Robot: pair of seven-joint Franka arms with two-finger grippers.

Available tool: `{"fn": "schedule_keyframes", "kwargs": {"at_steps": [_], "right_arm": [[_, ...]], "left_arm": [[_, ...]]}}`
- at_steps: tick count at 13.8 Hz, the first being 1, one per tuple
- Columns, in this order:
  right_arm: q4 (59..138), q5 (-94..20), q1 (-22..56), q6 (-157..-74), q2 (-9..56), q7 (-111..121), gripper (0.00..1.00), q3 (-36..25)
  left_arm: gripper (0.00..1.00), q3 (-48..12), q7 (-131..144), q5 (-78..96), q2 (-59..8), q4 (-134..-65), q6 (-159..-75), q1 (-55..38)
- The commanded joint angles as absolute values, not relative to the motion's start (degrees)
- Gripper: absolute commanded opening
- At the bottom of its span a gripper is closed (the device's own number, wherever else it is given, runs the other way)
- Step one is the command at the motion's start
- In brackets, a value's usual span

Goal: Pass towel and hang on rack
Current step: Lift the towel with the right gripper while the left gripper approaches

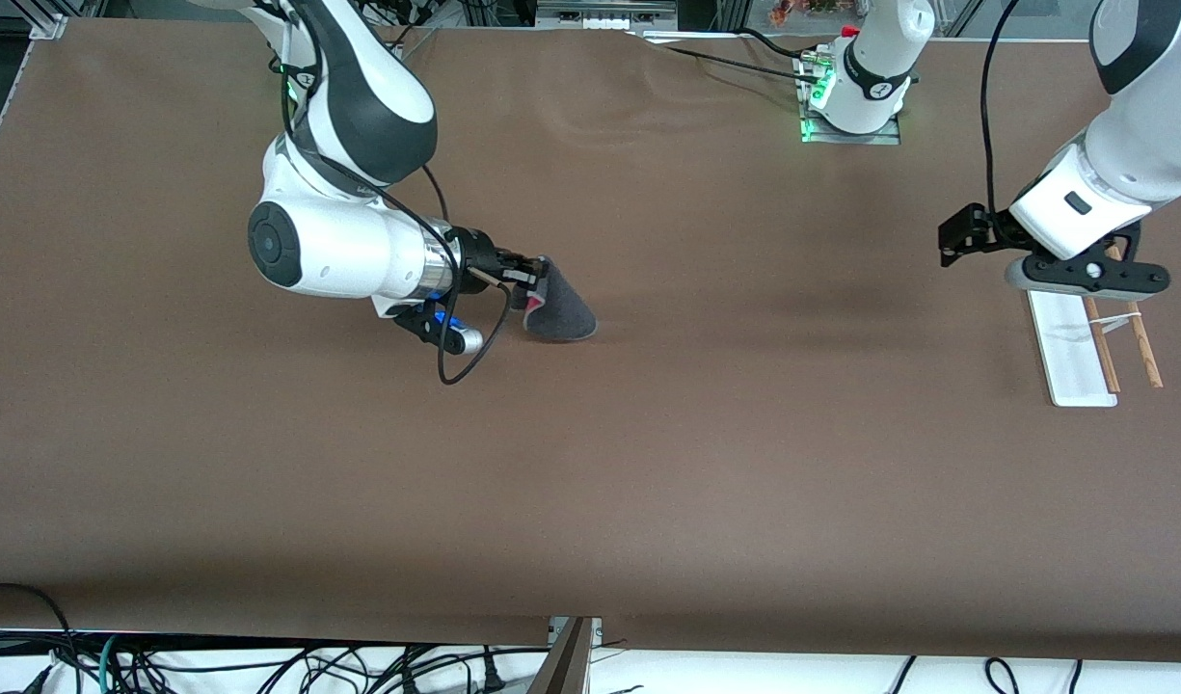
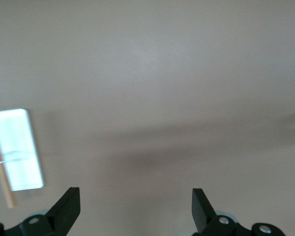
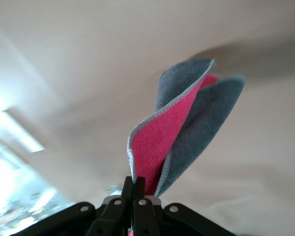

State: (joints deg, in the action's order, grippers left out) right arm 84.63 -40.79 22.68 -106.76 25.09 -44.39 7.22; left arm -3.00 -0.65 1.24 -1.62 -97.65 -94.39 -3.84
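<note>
My right gripper [image 1: 533,280] is shut on one edge of the towel [image 1: 561,310], which is folded over itself with the dark grey side out and is held well above the middle of the table. In the right wrist view the towel [image 3: 187,128] shows its pink-red inside, pinched at the right gripper [image 3: 139,184]. My left gripper [image 1: 1087,276] is open and empty, held above the table over the farther end of the rack [image 1: 1072,352]. The rack has a white base and two wooden rods [image 1: 1144,347]. The left wrist view shows the left gripper [image 2: 135,191] and the rack's base [image 2: 17,150] off to one side.
The brown table [image 1: 744,434] carries only the rack, at the left arm's end. The left arm's base [image 1: 855,96] stands at the table's top edge. Cables lie below the table's near edge [image 1: 262,665].
</note>
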Motion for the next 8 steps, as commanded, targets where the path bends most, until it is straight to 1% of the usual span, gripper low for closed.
{"fn": "schedule_keyframes", "kwargs": {"at_steps": [1, 4, 8], "right_arm": [[78.7, -46.5, 22.8, -106.3, 28.2, -50.2, 0.00, 7.6], [75.8, -53.9, 25.0, -111.3, 29.7, -56.1, 0.00, 7.6], [75.2, -60.9, 27.8, -119.4, 30.7, -59.8, 0.00, 7.6]], "left_arm": [[1.00, -3.1, -8.6, 5.5, -3.1, -97.5, -92.7, -3.5], [1.00, -3.3, -17.3, 10.2, -4.6, -97.6, -91.8, -3.6], [1.00, -3.2, -37.6, 27.3, -11.0, -98.4, -91.8, -0.6]]}}
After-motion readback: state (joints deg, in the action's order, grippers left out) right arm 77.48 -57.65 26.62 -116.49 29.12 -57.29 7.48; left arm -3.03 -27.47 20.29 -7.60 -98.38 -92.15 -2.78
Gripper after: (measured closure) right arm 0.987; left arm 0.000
